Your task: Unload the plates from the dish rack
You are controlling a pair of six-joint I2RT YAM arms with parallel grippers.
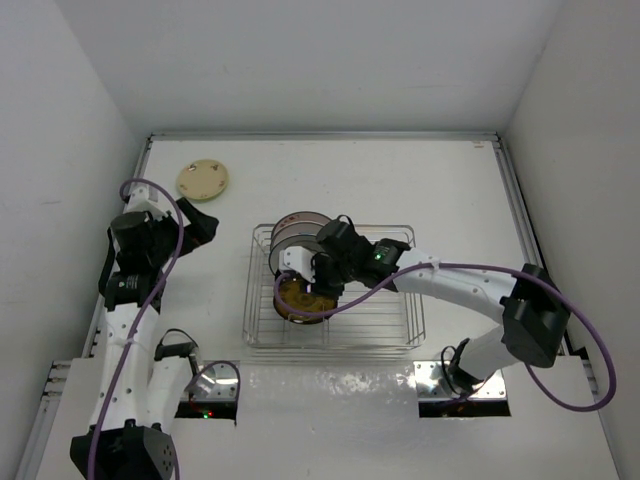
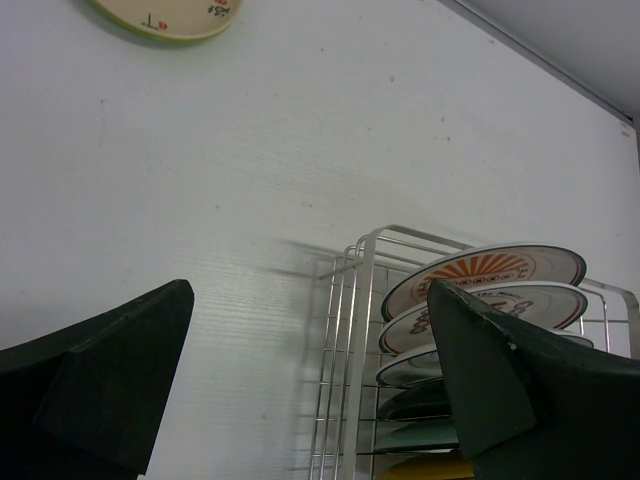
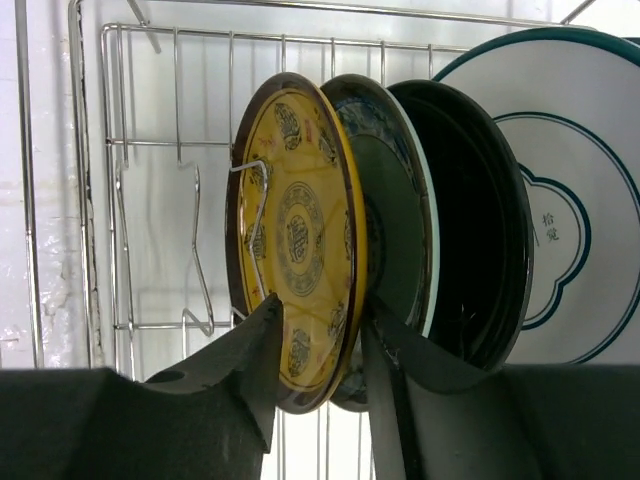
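Beneath both grippers stretches the white table (image 1: 400,180). Around the right gripper (image 3: 322,308) stands the wire dish rack (image 1: 395,325), its row of plates (image 3: 450,230) upright on edge just ahead of the fingers. Nearest the hand is the yellow plate (image 3: 300,230). The fingers (image 3: 250,370) are closing on the part of its rim closest to the hand, one on the front face, one slipped into the gap behind it. It has not left its slot yet. It looks stiff, glazed and slick, light enough for one hand but breakable, so a firm hold well onto the rim and a straight pull clear of its neighbour seems wise. The left gripper (image 2: 310,300) hangs wide open, holding nothing, with a pale plate (image 1: 203,181) lying flat beyond it.
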